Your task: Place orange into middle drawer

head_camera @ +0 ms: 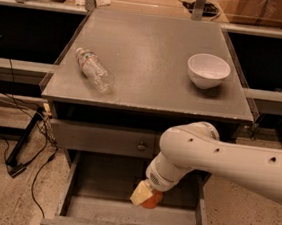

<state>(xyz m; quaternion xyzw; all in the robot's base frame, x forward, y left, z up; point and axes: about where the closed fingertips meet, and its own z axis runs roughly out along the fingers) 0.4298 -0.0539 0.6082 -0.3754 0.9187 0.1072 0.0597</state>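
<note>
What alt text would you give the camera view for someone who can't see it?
The gripper holds the orange low inside the open middle drawer. On the cabinet top above sit a plastic bottle and a white bowl.

A single camera looked steeply down from above and in front of the cabinet [103, 138], facing it at close range. The surface [152, 50] filled the upper half, and the open middle drawer [103, 186] lay at the bottom edge. The gripper [145, 195] hung low and central over that drawer, with its arm [236, 162] entering from the right.
</note>
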